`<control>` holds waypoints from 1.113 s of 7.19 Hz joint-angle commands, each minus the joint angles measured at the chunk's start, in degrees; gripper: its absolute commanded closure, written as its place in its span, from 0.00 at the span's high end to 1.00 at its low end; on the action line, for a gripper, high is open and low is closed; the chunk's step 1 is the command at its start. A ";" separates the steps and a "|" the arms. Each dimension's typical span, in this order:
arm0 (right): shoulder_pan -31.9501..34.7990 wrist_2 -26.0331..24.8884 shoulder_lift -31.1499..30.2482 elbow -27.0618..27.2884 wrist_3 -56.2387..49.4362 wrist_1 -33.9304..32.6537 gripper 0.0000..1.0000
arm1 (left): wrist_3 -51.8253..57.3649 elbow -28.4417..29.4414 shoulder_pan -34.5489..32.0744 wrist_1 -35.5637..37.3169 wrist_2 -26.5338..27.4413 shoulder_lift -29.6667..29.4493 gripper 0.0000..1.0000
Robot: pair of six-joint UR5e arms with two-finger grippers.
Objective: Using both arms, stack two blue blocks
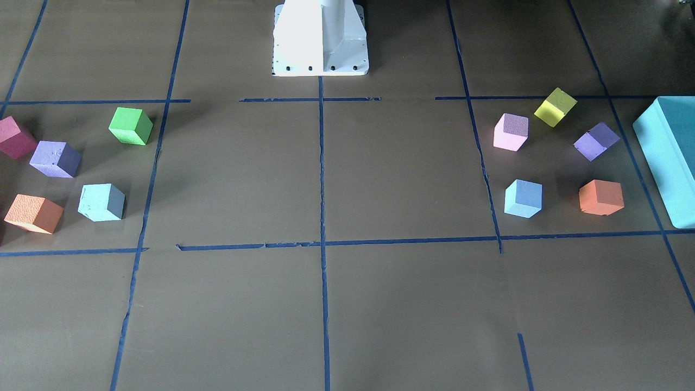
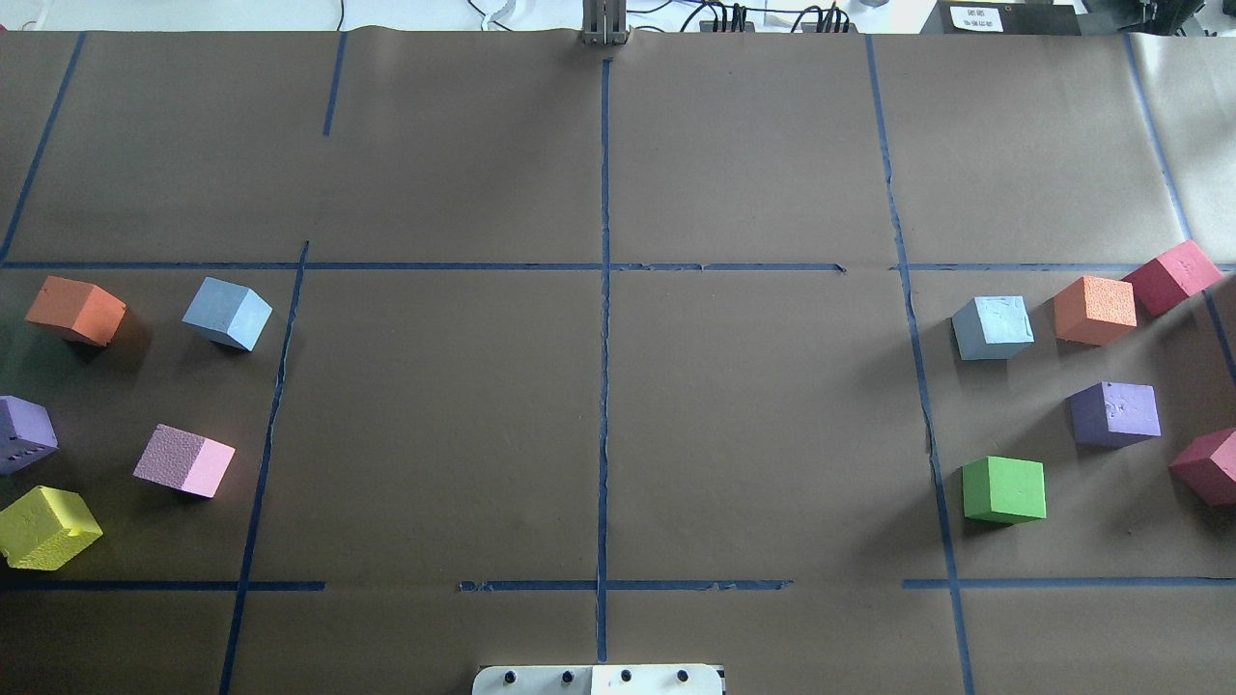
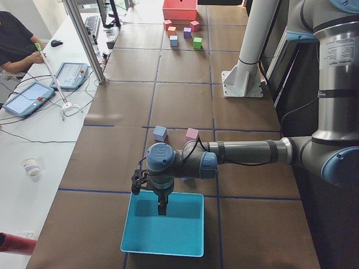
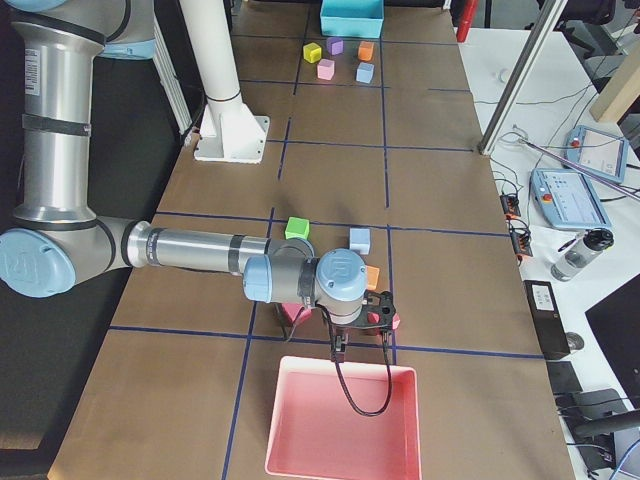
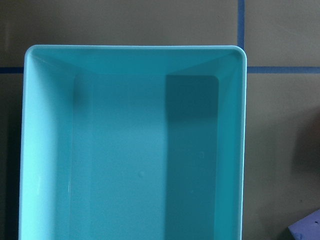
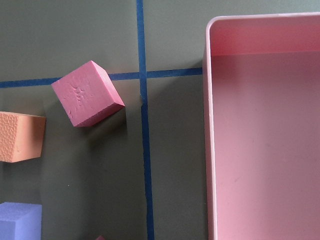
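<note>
- Two blue blocks lie flat on the counter [image 2: 435,434], unstacked and well apart. The left blue block [image 2: 228,314] sits in the group of cubes on the robot's left and the right blue block [image 2: 992,327] in the group on its right. The middle squares of the blue tape [image 2: 603,386] grid lie between them.
- The left group has five cubes. Besides the blue one there are an orange cube [image 2: 75,310] near it, a purple cube [image 2: 24,434], a pink cube [image 2: 183,460] and a yellow cube [image 2: 48,526].
- The right group has six cubes. A second orange cube [image 2: 1095,309] is just beside the blue one, with a far crimson cube [image 2: 1171,277], a near crimson cube [image 2: 1207,466], a second purple cube [image 2: 1115,413] and a green cube [image 2: 1004,489].
- That makes eleven cubes: two each of blue, orange, purple and crimson, and one each of pink, yellow and green.
- There are two trays, a teal tray [image 3: 128,232] beyond the left group and a pink tray [image 4: 275,425] beyond the right group.
- The left arm [image 3: 247,151] holds its forearm level and low, reaching out past the left group. The left pincer [image 3: 162,212] points straight down over the teal tray. I cannot tell whether its fingers are apart or together.
- The right arm [image 4: 190,248] mirrors it. The right pincer [image 4: 338,350] points down at the pink tray's rim on the cube side. Its fingers' state cannot be told either.
- A white pedestal [image 1: 320,38] stands at the middle of the counter's robot side.
</note>
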 commanded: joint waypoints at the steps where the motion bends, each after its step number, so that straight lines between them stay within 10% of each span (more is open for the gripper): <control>1: 0.48 -0.13 0.17 0.01 0.00 0.00 1.00 | 0.00 0.00 0.03 0.00 0.00 0.00 1.00; 8: 0.39 -0.13 0.96 3.33 0.17 0.09 1.00 | 0.00 0.00 0.03 0.00 -0.44 -0.26 1.00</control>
